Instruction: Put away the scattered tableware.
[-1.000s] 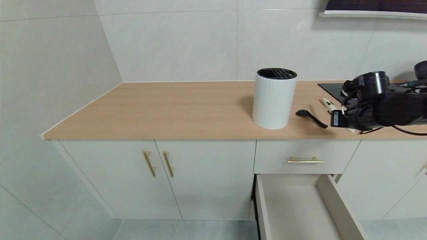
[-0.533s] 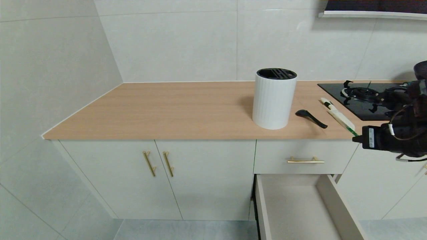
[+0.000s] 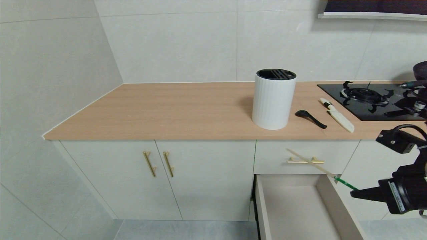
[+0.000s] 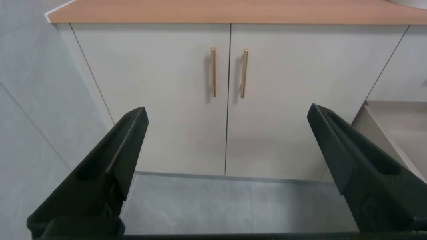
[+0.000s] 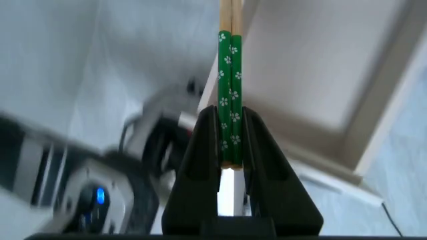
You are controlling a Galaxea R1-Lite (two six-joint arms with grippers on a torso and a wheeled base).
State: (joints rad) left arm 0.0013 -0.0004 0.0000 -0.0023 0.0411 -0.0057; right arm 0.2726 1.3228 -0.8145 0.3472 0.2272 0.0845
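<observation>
My right gripper [image 3: 354, 194] hangs at the right, beside the open drawer [image 3: 328, 196], shut on a pair of wooden chopsticks [image 3: 317, 167] with green ends. The chopsticks [image 5: 229, 80] point out from the fingers [image 5: 200, 150] over the drawer's right wall. A black spoon [image 3: 310, 118] and a cream-handled knife [image 3: 337, 115] lie on the wooden counter [image 3: 173, 110], right of the white utensil holder [image 3: 274, 98]. My left gripper [image 4: 227, 173] is open, facing the cabinet doors [image 4: 227, 100] with nothing between its fingers.
A black gas hob [image 3: 370, 100] sits at the counter's right end, with a dark pan [image 3: 420, 70] at the picture's edge. A shut drawer with a gold handle [image 3: 305, 161] is above the open one. Tiled walls close the back and left.
My right gripper has come away from the counter to beside the open drawer, carrying the chopsticks with it. The spoon and knife have stayed put.
</observation>
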